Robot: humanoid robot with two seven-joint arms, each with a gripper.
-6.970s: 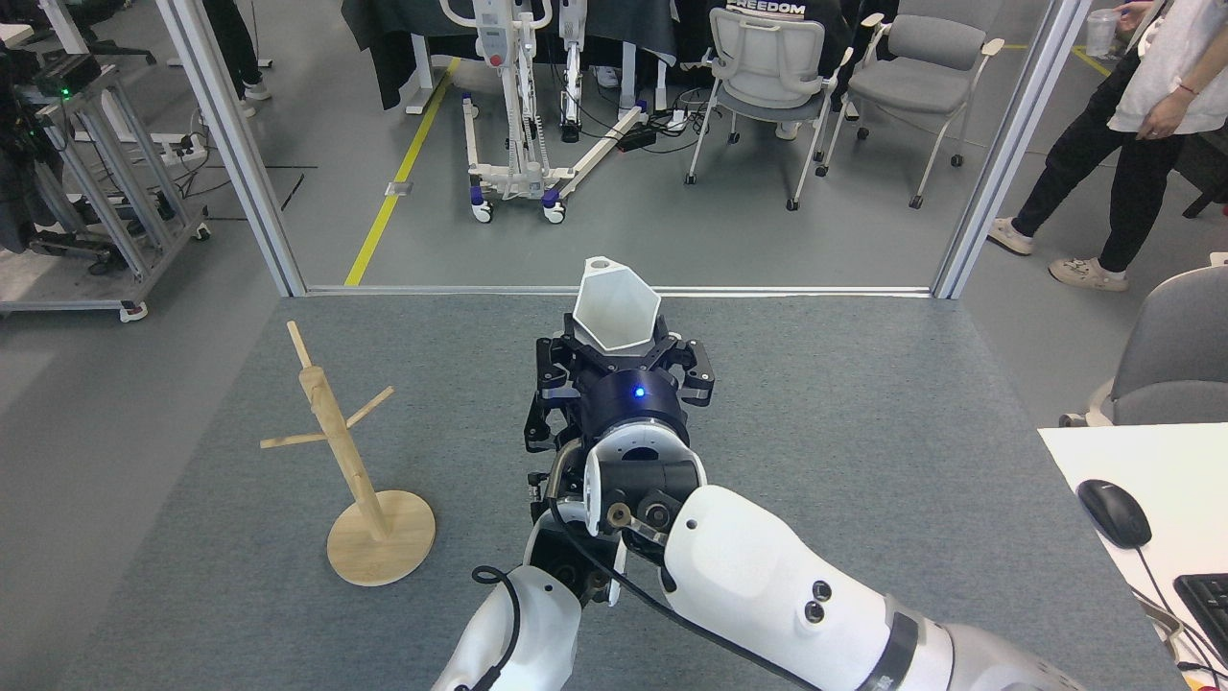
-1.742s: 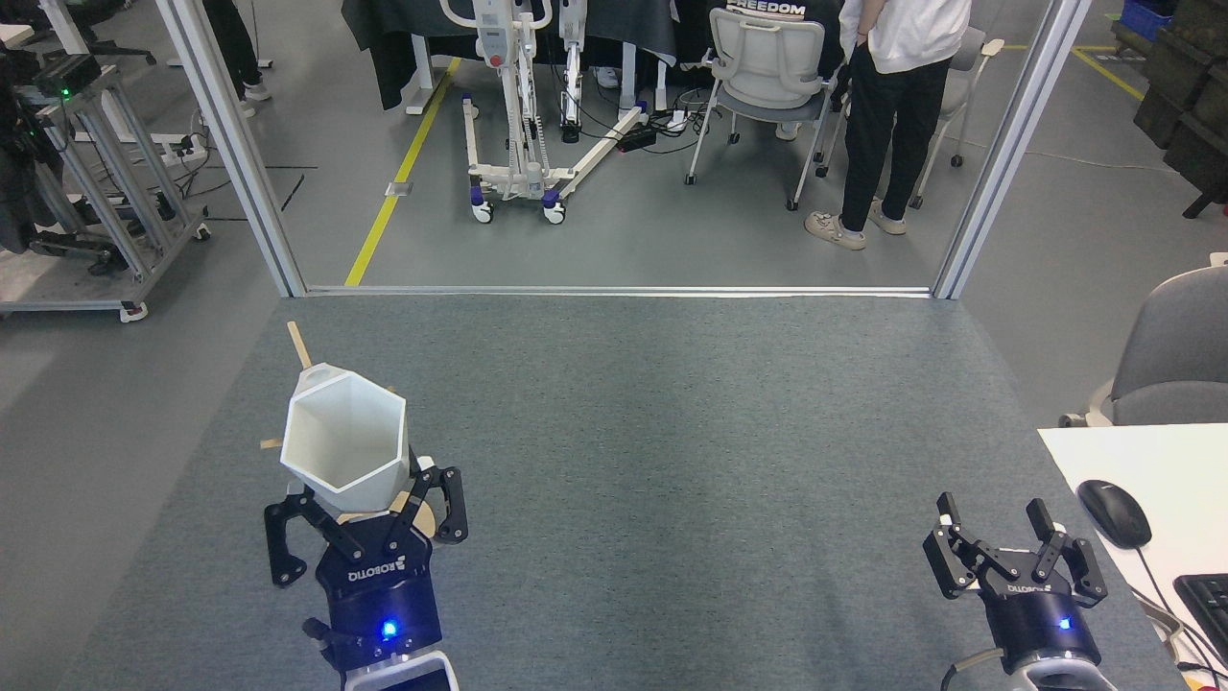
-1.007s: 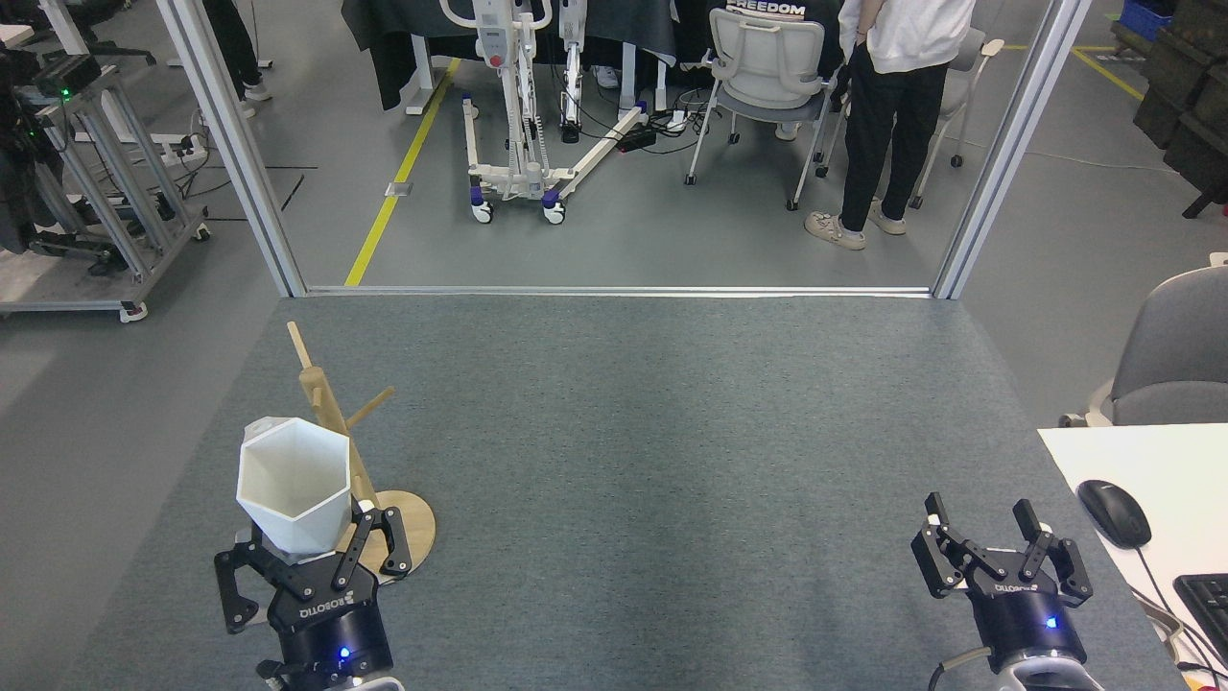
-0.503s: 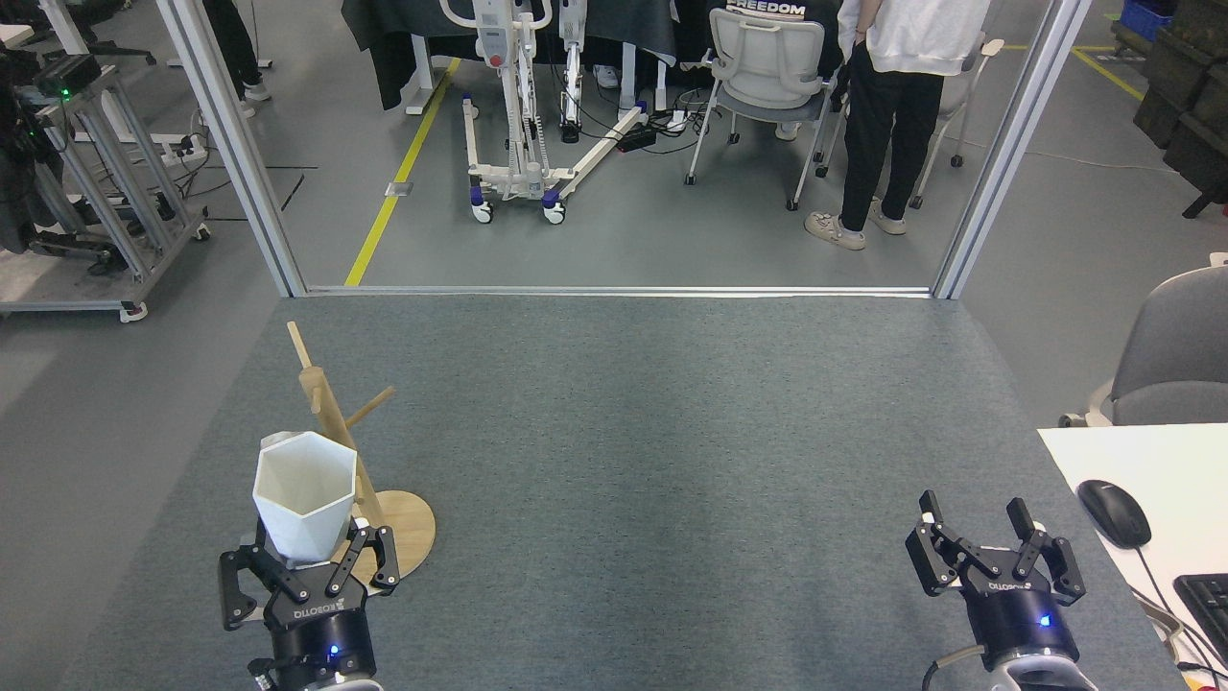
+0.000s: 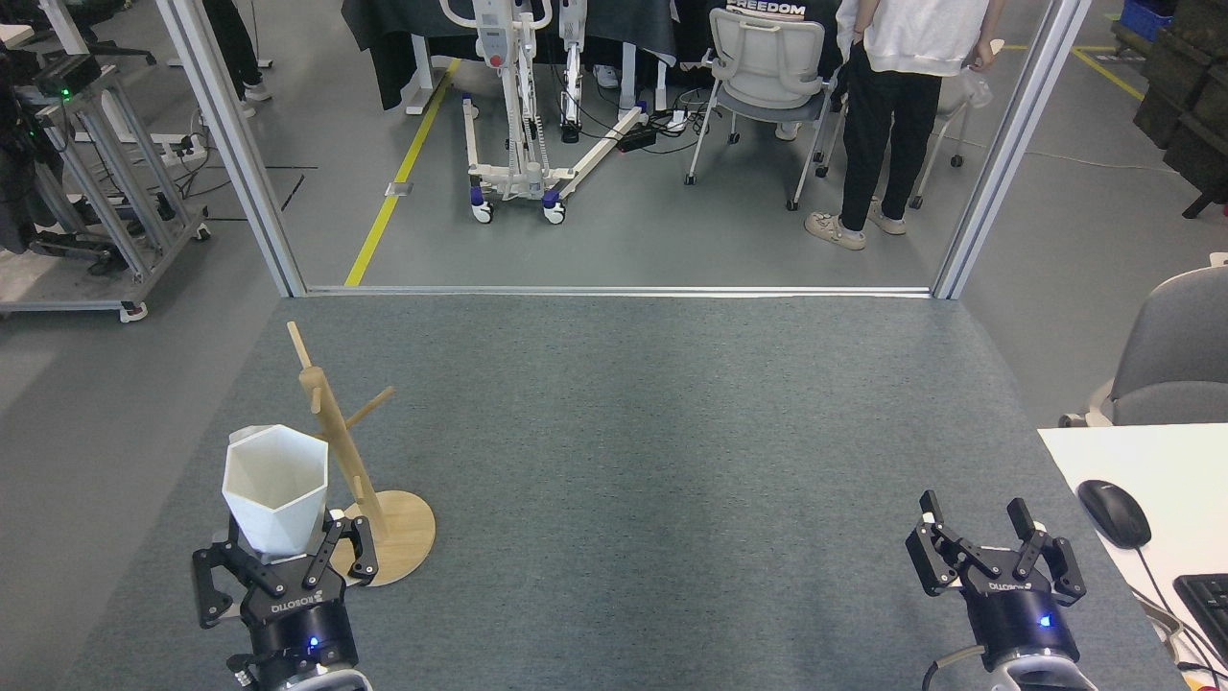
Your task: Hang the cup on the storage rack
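A: So, where is the cup (image 5: 276,489)?

B: At the lower left, held by the left tool (image 5: 278,566). Its fingers (image 5: 338,549) are closed on the cup's narrow base, and the hexagonal mouth faces up toward the camera. The cup is white and faceted.

A: And the storage rack (image 5: 369,499)?

B: Just to the right of the cup, standing on the grey carpet (image 5: 624,432). Its round wooden base lies beside the left tool, and the post leans up and to the left in this view. One peg points right, and the top peg sticks up past the post. The cup's rim sits just beside the post. I cannot tell whether they touch, nor whether the handle is on a peg; the handle is hidden behind the cup.

A: What about the other arm?

B: The right tool (image 5: 993,557) is at the lower right, well apart from the cup and the rack. Its fingers are spread and nothing sits between them.

A: Anything else nearby?

B: A white counter (image 5: 1113,461) at the right edge carries a black mouse (image 5: 1113,512). Beyond the carpet a person (image 5: 897,106) stands by a grey chair (image 5: 767,67).
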